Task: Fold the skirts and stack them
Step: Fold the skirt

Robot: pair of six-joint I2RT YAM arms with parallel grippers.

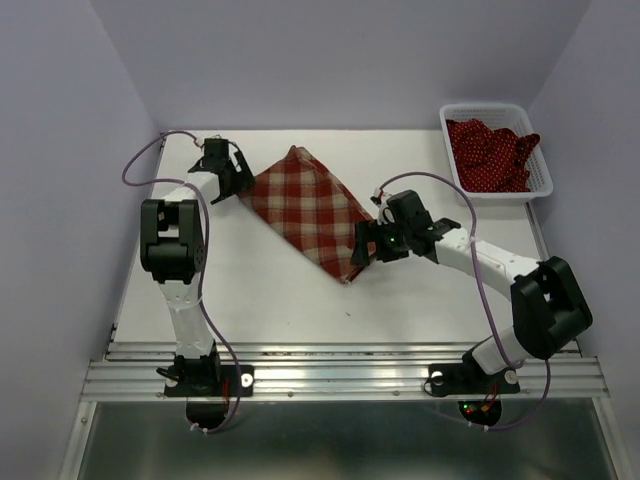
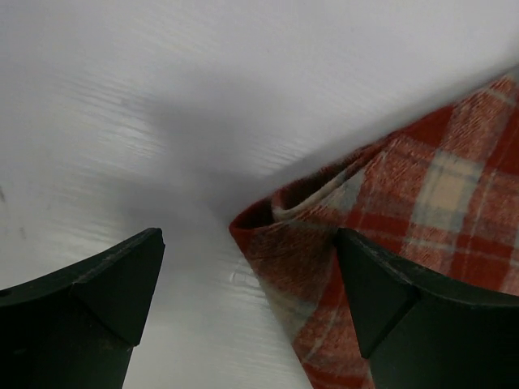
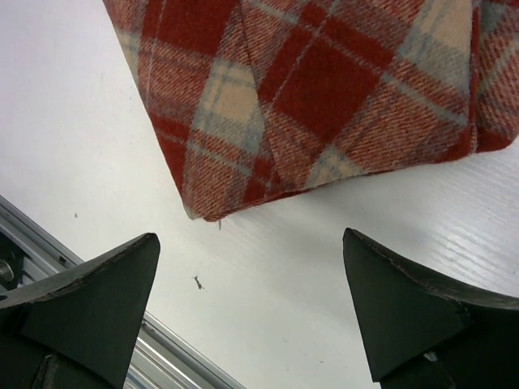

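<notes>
Plaid skirt (image 1: 308,212) folded flat mid-table (image 1: 260,295), left gripper (image 2: 247,237) spread wide astride its far-left corner, nothing pinched, right gripper (image 3: 251,243) wide open, empty, beside its near-right edge, polka-dot skirts (image 1: 490,152) heaped in white basket (image 1: 497,108), far right.

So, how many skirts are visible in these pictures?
2 that can be told apart. The plaid skirt lies on the table, near its middle. A dark red polka-dot heap fills the white basket at the far right corner; it may hide more than one skirt.
</notes>
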